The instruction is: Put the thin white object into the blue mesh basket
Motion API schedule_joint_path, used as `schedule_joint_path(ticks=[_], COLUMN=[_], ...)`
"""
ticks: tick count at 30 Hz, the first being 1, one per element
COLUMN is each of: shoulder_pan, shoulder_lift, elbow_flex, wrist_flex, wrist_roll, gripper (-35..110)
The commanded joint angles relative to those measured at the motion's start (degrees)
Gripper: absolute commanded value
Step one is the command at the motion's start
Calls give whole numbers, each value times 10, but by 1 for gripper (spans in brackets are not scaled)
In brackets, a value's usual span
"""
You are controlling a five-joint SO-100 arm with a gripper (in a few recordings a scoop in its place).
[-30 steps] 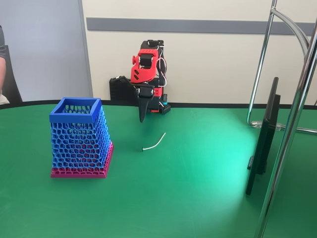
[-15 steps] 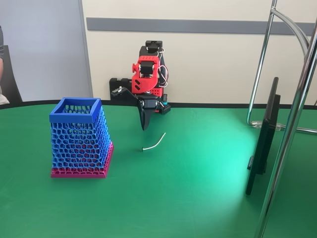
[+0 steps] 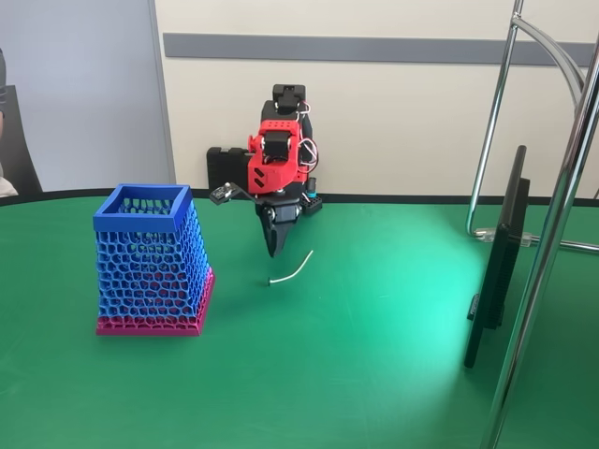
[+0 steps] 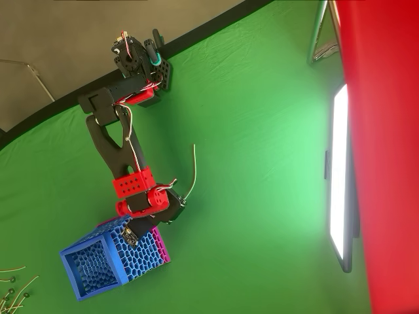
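1. Currently, fixed view: the tool (image 3: 273,245) points down at the green table (image 3: 374,355), tip above the cloth and not touching. The thin white object (image 3: 292,269) lies flat just right of and slightly nearer the camera than the tip. Its hooked end sits almost under the tip; the other end runs up and to the right.
2. Fixed view, tool state: the dark fingers read as one narrow wedge with no gap visible between them, so they look pressed together and hold nothing. This edge-on angle could hide a slight opening.
3. Fixed view: the blue mesh basket (image 3: 150,262) stands upright to the left of the tool, well apart from the strip, mouth open upward.
4. Overhead view: the arm reaches from its base toward the basket (image 4: 111,258), and the tool (image 4: 175,208) sits between the basket and the thin white object (image 4: 193,171). The strip's lower end is just beside the tool; its long axis runs away from the tool, roughly up the picture, with a slight curve.
5. Judgement: pick not started. The grasp depends on the fingers spreading, then straddling the strip across its long axis near the closest end. A flat, thin strip on cloth is easy to miss or push aside.
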Motion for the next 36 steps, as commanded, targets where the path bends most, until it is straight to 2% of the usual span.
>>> schedule_joint_path(ticks=[1,6,21,36], shoulder_pan=[-7,-18,-19,-4], shoulder_lift=[-12,-54,-83,-114], elbow_flex=[-45,-89,-78,-71], wrist_flex=[12,45,45,45], wrist_roll=[-7,-16,-21,-25], gripper=[8,9,14,14])
